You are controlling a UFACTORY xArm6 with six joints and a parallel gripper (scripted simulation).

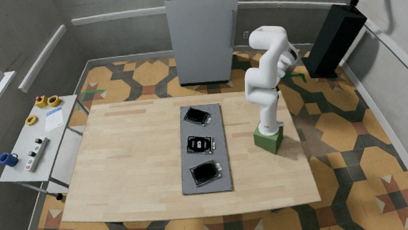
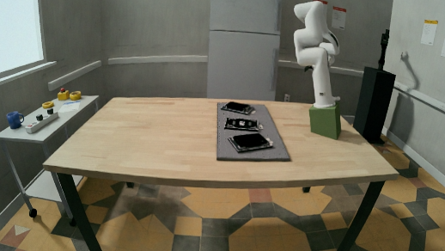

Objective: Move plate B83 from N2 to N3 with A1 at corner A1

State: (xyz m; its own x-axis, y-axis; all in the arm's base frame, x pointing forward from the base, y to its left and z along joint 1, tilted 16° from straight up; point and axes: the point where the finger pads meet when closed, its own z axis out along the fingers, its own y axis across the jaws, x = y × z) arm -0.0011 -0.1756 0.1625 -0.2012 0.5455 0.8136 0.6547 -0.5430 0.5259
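A grey deck mat (image 1: 205,149) lies on the wooden table and carries three nests in a row. The far nest holds a black plate (image 1: 197,115), turned a little askew; it also shows in the exterior view (image 2: 238,107). The middle nest (image 1: 199,145) is an empty black frame with white marks (image 2: 241,124). The near nest holds another black plate (image 1: 205,172) (image 2: 250,141), also askew. The labels and signs are too small to read. My gripper (image 1: 291,54) is open and empty, folded up high against the white arm (image 2: 331,43), far from the deck.
The arm stands on a green block (image 1: 268,138) at the table's right side. A grey cabinet (image 1: 202,39) and a black tower (image 1: 334,39) stand behind the table. A side cart (image 1: 35,135) at the left holds a blue mug, yellow tape rolls and a button box.
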